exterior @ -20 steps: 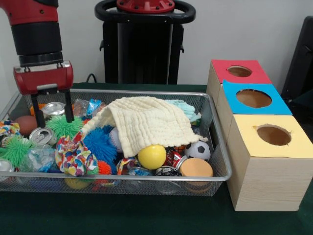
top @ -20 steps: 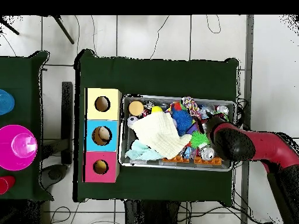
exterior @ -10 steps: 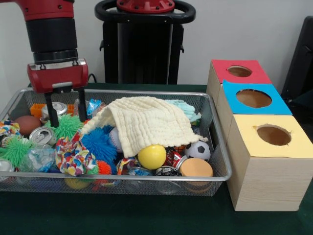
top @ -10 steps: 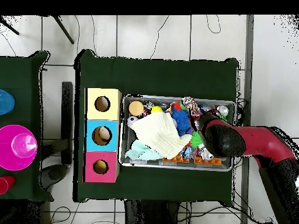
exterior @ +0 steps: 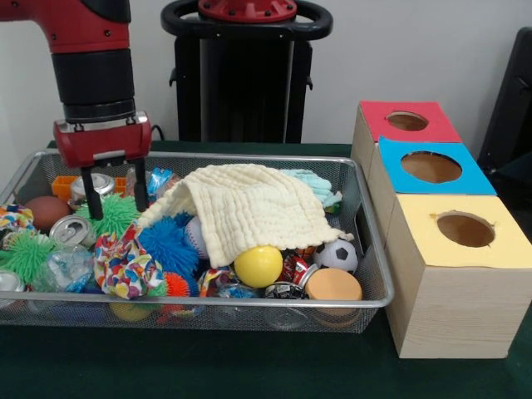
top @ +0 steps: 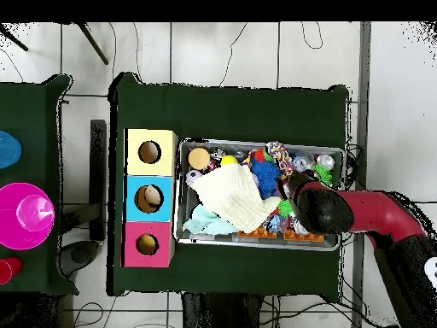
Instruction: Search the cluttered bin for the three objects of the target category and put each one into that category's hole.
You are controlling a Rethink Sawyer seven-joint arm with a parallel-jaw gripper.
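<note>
Over bin's (exterior: 371,249) left half | gripper (exterior: 115,202) held apart above green spiky ball (exterior: 110,214) | can (exterior: 94,185) just beside: could be nudged or caught instead.

1. Cream waffle-textured cloth (exterior: 249,208), frame centre.
2. Plain yellow ball (exterior: 258,266); black-and-white soccer ball (exterior: 337,254).
3. Spiky blue ball (exterior: 169,245), multicoloured patterned fabric scrunchie (exterior: 125,266), lower left.
4. Wooden box with red, blue and yellow tops (exterior: 440,224), right.

Robot lab: green-clothed table (top: 230,111), loose cables on tiled floor (top: 256,47), sorting boxes (exterior: 449,241).
</note>
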